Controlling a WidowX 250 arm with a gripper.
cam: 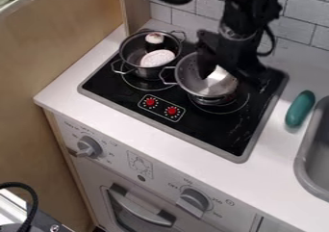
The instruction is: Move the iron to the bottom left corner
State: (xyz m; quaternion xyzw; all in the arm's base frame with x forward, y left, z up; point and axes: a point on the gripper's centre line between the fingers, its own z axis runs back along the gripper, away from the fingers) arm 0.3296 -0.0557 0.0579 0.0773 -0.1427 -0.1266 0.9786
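A silver metal pot (193, 82) with a wire handle on its left side sits on the right-hand burner of the black stove top; I cannot tell for certain that this is the iron. Over its right part hangs my black gripper (229, 77), open, with one finger inside the bowl and the other by its right edge. The gripper hides the pot's back and right rim. Whether it touches the pot cannot be made out.
A silver two-handled pot (131, 68) holding a pinkish oval item (157, 58) and a white-topped item (154, 38) stands at the back left. Right of the stove top (114, 96), a teal object (300, 109) lies beside the grey sink (308, 166). Tiled wall behind, wooden panel left.
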